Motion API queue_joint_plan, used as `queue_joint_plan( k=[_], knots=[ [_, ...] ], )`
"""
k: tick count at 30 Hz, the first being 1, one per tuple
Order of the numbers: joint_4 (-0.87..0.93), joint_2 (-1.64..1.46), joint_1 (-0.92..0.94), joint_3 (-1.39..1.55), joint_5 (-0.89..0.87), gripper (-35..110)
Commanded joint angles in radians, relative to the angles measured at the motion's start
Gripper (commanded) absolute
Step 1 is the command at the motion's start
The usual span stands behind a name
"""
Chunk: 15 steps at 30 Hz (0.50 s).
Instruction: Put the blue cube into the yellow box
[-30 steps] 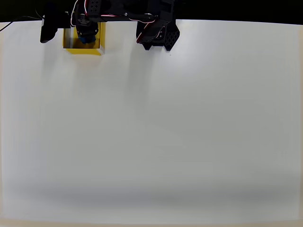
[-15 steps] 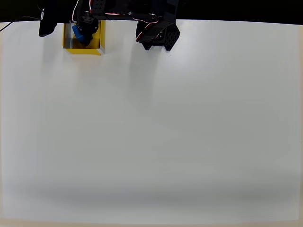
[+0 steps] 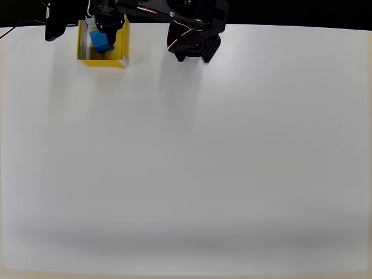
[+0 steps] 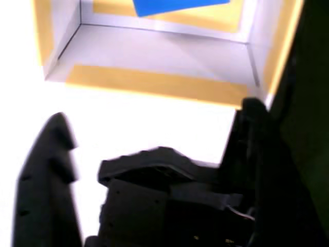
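Overhead view: blue cube [image 3: 100,41] sits inside the yellow box [image 3: 121,51] at the table's [image 3: 232,163] top-left edge, arm partly covering the box. Wrist view: cube [image 4: 177,6] cut off at the top, box walls [image 4: 154,85] blurred. Gripper [image 4: 154,134] fingers spread apart, empty, outside the box.

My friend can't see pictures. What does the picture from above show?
A blue cube sits inside a yellow box near the top left corner of a big white table. The black robot arm stretches along the table's top edge, its gripper right above the box.
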State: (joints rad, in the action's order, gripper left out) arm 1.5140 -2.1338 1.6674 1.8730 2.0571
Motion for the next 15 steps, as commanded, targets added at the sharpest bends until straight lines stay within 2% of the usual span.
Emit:
queue_joint_plan(
  k=[1,7,15],
  knots=[
    [0.008,-0.115,-0.021,-0.107,0.017,14],
    [-0.002,-0.193,-0.202,-0.089,-0.046,5],
    [-0.169,-0.405,-0.624,0.087,-0.21,0]
  ],
)
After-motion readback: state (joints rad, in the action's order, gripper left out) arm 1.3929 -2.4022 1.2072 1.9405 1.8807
